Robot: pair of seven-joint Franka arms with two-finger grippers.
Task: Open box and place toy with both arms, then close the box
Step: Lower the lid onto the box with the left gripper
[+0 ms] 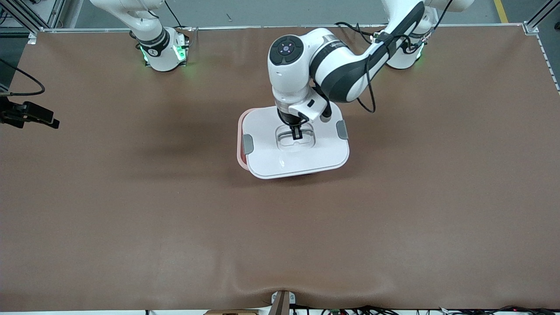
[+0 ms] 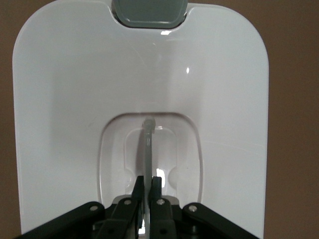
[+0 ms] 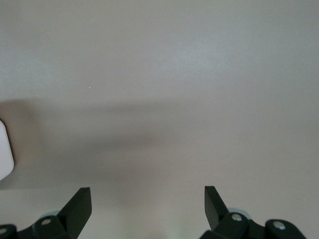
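Down in the lid's recessed centre, left gripper (image 1: 297, 132) has its fingers (image 2: 138, 191) pressed together on the thin grey handle (image 2: 148, 149), pinching it. White lid (image 1: 302, 159) sits slightly askew on the salmon-pink box (image 1: 239, 151), a strip of base showing at the edge toward the right arm's end of the table (image 1: 131, 218); grey clips (image 1: 248, 144) on both short sides, toy not visible. Right gripper (image 3: 148, 206) spread wide, waiting above bare surface away from the box.

Toy unseen; box (image 1: 241, 151) base mostly hidden under lid (image 1: 302, 159); right tool (image 3: 147, 206) partly cropped.
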